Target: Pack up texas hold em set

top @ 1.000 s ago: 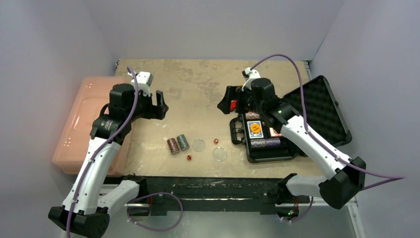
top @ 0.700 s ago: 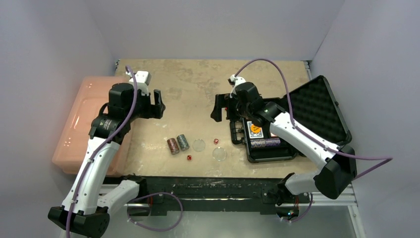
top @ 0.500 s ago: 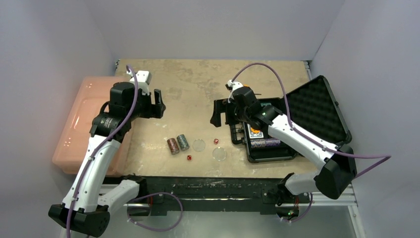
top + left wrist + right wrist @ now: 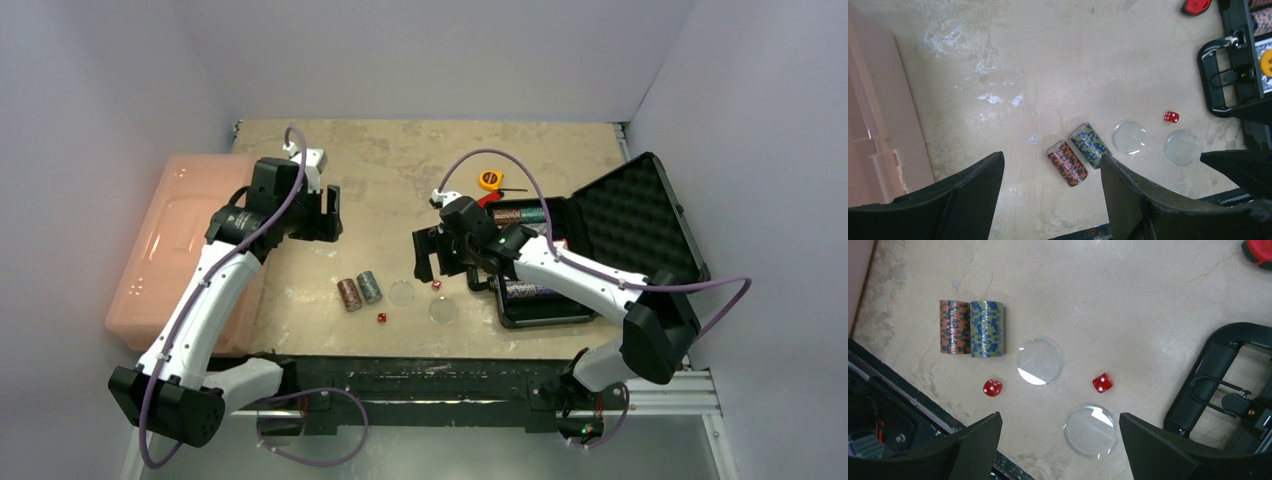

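The black case (image 4: 545,292) lies open at the right, its foam lid (image 4: 640,220) tipped back, with chip rolls and a card deck inside. On the table lie an orange chip roll (image 4: 349,294) and a green one (image 4: 370,287), two clear discs (image 4: 401,292) (image 4: 443,311) and two red dice (image 4: 437,285) (image 4: 381,318). My left gripper (image 4: 1050,157) hangs open high above the rolls (image 4: 1068,163). My right gripper (image 4: 1058,416) is open over the discs (image 4: 1089,430) and a die (image 4: 1102,382), holding nothing.
A large pink bin (image 4: 180,250) fills the left side. A yellow tape measure (image 4: 489,180) and a red-handled tool (image 4: 490,199) lie behind the case. The case handle (image 4: 1213,370) juts toward the discs. The black rail (image 4: 420,375) runs along the near edge.
My right arm has swung left from over the case to above the discs and dice. My left gripper has come down slightly and its jaws have narrowed a little.
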You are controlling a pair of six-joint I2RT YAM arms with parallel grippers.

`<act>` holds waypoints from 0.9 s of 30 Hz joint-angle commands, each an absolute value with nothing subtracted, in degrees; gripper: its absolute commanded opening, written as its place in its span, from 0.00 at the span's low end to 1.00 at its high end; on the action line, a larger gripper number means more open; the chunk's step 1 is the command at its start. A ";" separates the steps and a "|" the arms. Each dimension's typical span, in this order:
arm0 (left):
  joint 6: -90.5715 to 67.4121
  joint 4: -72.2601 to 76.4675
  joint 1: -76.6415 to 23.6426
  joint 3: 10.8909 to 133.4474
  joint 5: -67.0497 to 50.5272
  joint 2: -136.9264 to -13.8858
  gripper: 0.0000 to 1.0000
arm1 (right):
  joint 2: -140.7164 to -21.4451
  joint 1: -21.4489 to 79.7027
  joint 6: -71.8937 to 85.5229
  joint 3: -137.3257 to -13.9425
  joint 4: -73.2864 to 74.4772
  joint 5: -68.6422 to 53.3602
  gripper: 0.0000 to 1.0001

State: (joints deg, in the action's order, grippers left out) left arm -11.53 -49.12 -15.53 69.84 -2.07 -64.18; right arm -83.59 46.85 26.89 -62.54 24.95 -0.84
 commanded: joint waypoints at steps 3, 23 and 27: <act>-11.96 -51.96 -17.88 66.99 -2.02 -64.27 0.70 | -83.34 50.69 30.18 -61.43 29.13 4.88 0.95; -11.04 -51.15 -18.54 66.45 -2.45 -61.41 0.69 | -88.74 56.07 41.99 -57.53 31.62 10.75 0.99; -11.01 -50.92 -18.54 66.31 -1.62 -60.64 0.69 | -91.52 56.16 41.96 -58.70 32.51 12.82 0.99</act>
